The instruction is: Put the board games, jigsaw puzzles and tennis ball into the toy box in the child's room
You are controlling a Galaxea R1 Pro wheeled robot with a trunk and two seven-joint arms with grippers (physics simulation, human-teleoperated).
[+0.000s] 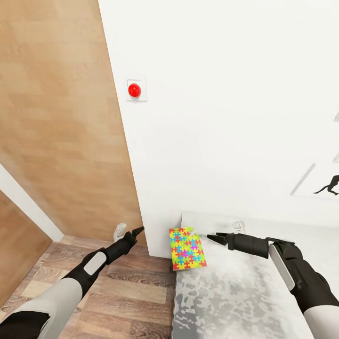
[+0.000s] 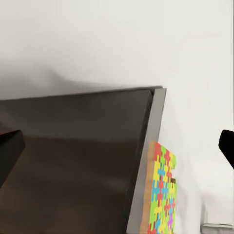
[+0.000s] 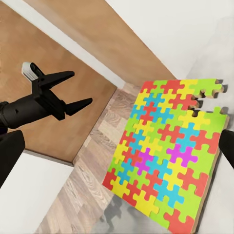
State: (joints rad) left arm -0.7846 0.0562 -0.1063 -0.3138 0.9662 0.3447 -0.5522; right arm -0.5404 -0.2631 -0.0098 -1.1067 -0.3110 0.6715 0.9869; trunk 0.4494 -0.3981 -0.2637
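One jigsaw puzzle (image 1: 187, 248), a flat multicoloured square, lies at the left end of the pale grey table (image 1: 226, 296), slightly over its edge. My right gripper (image 1: 213, 238) hovers open just right of the puzzle, pointing at it. The right wrist view looks onto the puzzle (image 3: 168, 151) between wide-apart fingers (image 3: 10, 152). My left gripper (image 1: 135, 232) hangs open over the floor left of the table end; its spread fingers (image 3: 73, 90) are empty. The left wrist view faces the table's dark side (image 2: 73, 165) and the puzzle (image 2: 163, 195). The toy box, board games, tennis ball and bed are out of view.
A white wall (image 1: 226, 117) rises right behind the table, with a red button plate (image 1: 134, 90) and a black silhouette picture (image 1: 329, 185). A wooden door (image 1: 61, 132) stands at the left. Wood-plank floor (image 1: 127, 292) lies beside the table end.
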